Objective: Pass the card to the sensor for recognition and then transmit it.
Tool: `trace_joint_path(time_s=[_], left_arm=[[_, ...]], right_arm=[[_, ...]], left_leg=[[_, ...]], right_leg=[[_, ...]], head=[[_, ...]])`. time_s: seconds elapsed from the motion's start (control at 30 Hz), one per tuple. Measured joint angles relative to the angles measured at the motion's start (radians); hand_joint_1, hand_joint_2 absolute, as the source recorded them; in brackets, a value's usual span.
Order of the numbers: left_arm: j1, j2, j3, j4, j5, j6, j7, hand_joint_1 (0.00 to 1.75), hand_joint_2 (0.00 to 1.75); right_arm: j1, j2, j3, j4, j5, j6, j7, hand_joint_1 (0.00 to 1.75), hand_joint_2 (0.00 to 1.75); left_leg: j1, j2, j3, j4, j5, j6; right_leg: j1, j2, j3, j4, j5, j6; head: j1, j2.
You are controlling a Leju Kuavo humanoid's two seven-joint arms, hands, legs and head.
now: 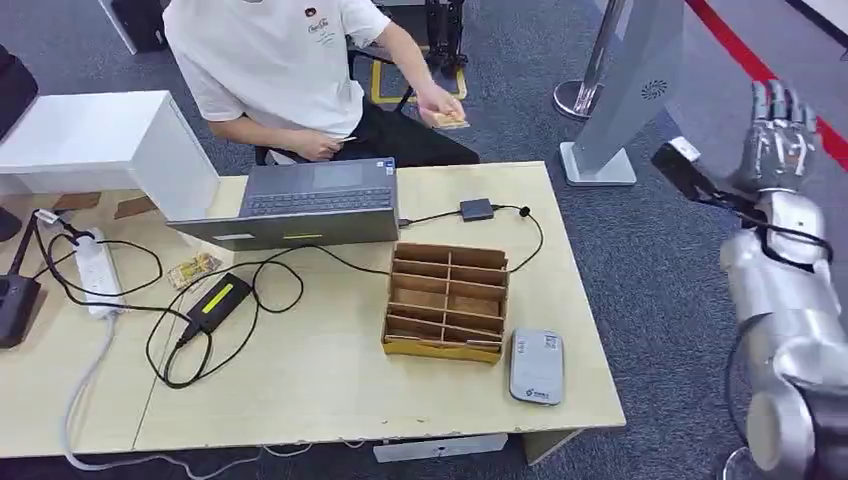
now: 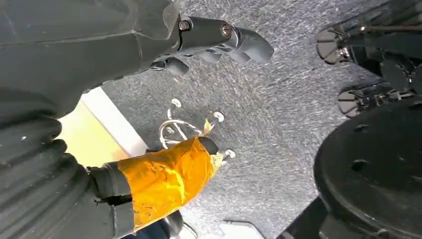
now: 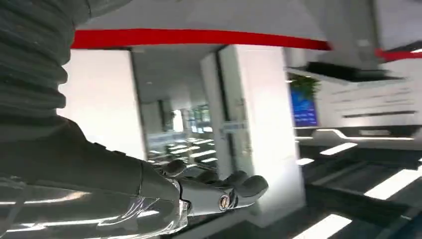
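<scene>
A seated person in a white shirt holds a small tan card (image 1: 450,120) out beside the table's far edge. The grey card sensor (image 1: 536,366) lies flat at the table's near right corner, next to a wooden slotted box (image 1: 447,300). My right hand (image 1: 780,135) is raised high to the right of the table, fingers spread and pointing up, holding nothing; the right wrist view shows the same hand (image 3: 209,191) empty against a bright hall. My left hand (image 2: 214,42) hangs over grey carpet with its fingers apart and nothing in it; its thumb (image 2: 166,181) is wrapped in orange tape.
A laptop (image 1: 305,203) stands at the table's back, wired to a black adapter (image 1: 477,209). A power strip (image 1: 97,272), a power brick (image 1: 216,303) and looping cables cover the left half. A grey kiosk stand (image 1: 625,90) rises behind the table's right corner.
</scene>
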Motion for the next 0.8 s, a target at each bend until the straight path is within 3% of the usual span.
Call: trace_joint_path(time_s=[0.17,0.37,0.53,0.8], left_arm=[[-0.001,-0.011,0.000,0.000,-0.006,-0.004,0.037,0.00,1.75],[-0.002,-0.023,0.000,0.000,-0.008,0.000,0.052,0.00,1.75],[-0.001,-0.027,0.000,0.000,-0.006,0.002,0.055,0.00,1.75],[0.000,-0.030,0.000,0.000,-0.005,0.001,0.055,0.00,1.75]], right_arm=[[-0.008,0.121,0.198,-0.058,0.000,0.003,0.013,0.00,1.75],[-0.007,0.237,0.359,-0.070,-0.017,-0.014,0.043,0.00,1.75],[-0.005,0.288,0.449,-0.070,-0.018,-0.018,0.054,0.00,1.75],[0.012,0.316,0.514,-0.080,-0.050,-0.017,0.054,0.00,1.75]], left_leg=[[0.002,0.005,0.001,0.000,0.000,0.000],[0.003,0.003,-0.001,0.000,0.000,-0.001],[0.003,0.003,-0.001,0.000,0.000,-0.001],[0.003,0.003,-0.002,0.000,0.000,-0.001]], right_leg=[[0.001,0.004,-0.001,0.000,0.001,-0.001],[0.002,0.003,-0.002,0.000,0.001,-0.002],[0.002,0.003,-0.003,0.000,0.001,-0.002],[0.002,0.002,-0.004,-0.001,0.001,-0.002]], head=[[0.000,0.000],[-0.001,0.000],[0.000,0.000],[0.000,0.000]])
